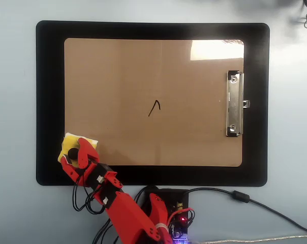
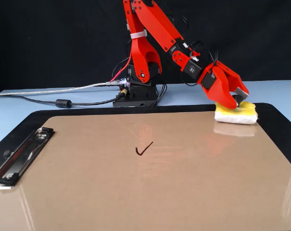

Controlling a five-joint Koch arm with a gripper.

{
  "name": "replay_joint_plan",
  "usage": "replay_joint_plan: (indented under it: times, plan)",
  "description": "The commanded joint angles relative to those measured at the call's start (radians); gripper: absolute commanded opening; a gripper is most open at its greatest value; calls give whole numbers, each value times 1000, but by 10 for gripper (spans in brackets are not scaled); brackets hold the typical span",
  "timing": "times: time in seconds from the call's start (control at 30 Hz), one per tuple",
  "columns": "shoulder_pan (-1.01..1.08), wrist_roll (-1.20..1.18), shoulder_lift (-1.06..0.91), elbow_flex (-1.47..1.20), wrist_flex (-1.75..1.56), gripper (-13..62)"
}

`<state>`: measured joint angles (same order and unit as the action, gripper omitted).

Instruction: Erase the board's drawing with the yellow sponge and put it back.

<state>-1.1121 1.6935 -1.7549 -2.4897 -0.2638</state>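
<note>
The brown board (image 1: 143, 66) lies on a black mat (image 1: 49, 101). The drawing (image 1: 154, 108), a small black caret mark, is near the board's middle; in the fixed view it shows as a tick (image 2: 144, 149). The yellow sponge (image 1: 68, 143) sits at the board's lower left corner in the overhead view, at the right back corner in the fixed view (image 2: 234, 115), resting flat. My red gripper (image 1: 73, 154) is down on it, its jaws open around the round black knob (image 2: 238, 100).
The board's silver clip (image 1: 234, 104) is on its right short edge overhead and at the left in the fixed view (image 2: 20, 156). The arm's base (image 2: 136, 94) and cables (image 2: 63, 102) sit behind the mat. Bare board (image 2: 136, 192) surrounds the mark.
</note>
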Motion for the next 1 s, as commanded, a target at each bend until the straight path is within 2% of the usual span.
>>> replay_joint_plan:
  times: [0.0, 0.17, 0.3, 0.5, 0.63, 0.7, 0.97]
  plan:
    - [-18, -17, -2, 12, -97, 334]
    - [-18, -17, 3, 6, -98, 323]
    - [-18, -18, 3, -11, -103, 255]
    - [-18, -51, 6, -60, -152, 135]
    - [-14, -58, 14, -101, -218, -29]
    - [-14, -60, 14, -107, -227, -81]
    - [9, -58, 0, -98, -225, -82]
